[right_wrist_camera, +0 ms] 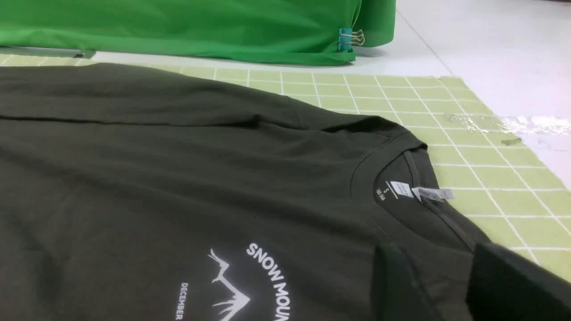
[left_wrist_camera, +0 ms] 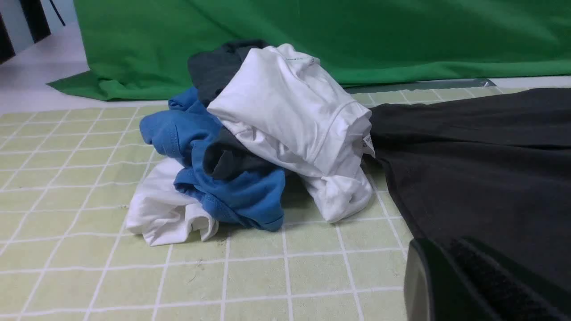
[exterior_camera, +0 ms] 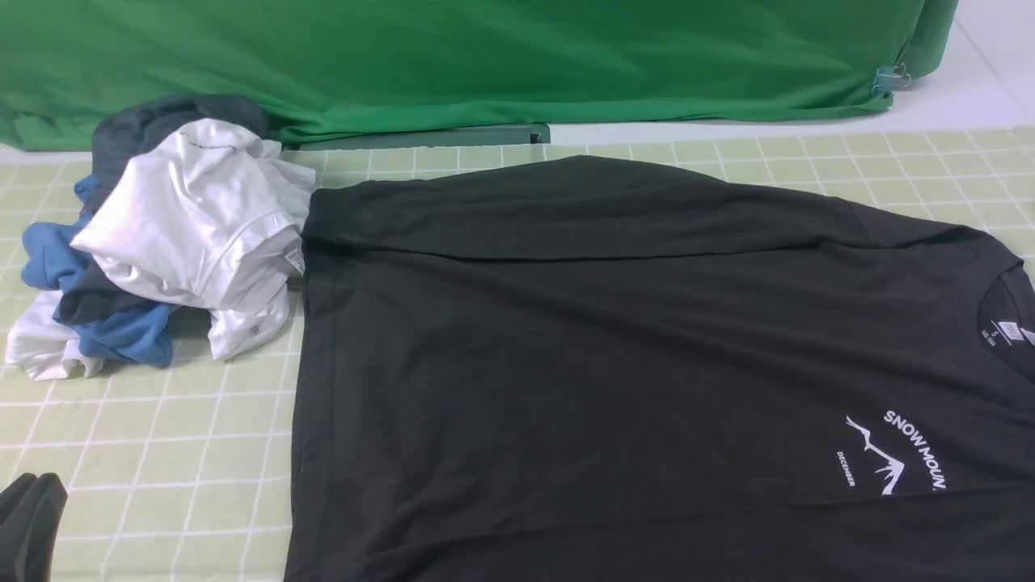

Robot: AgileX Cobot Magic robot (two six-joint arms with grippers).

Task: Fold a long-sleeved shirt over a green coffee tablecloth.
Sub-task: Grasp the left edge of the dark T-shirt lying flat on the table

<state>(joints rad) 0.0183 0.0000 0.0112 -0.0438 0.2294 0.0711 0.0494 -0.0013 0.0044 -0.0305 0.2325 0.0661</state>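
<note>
The long-sleeved shirt [exterior_camera: 614,364] is lying flat, chest print up, on the green coffee tablecloth [exterior_camera: 162,453], covering most of it. Its long axis is running across the cloth: the round neck with its label is pointing toward the robot's right, and the hem is facing left, ending just beside the pile of white, blue and dark grey garments [exterior_camera: 170,242]. The shirt's far edge is lying folded over along its length, parallel to the plain green fabric [exterior_camera: 485,56] hanging behind the tablecloth.

The left gripper [left_wrist_camera: 464,285] is hovering to the left of the shirt's hem, with the pile beyond it; its fingers are sitting pressed together and holding nothing. The right gripper [right_wrist_camera: 450,285] is hovering well above the table near the shirt's collar, the neck label just ahead of it and the print beside it. Its fingers are standing partly spread and are not pinching the fabric.
</note>
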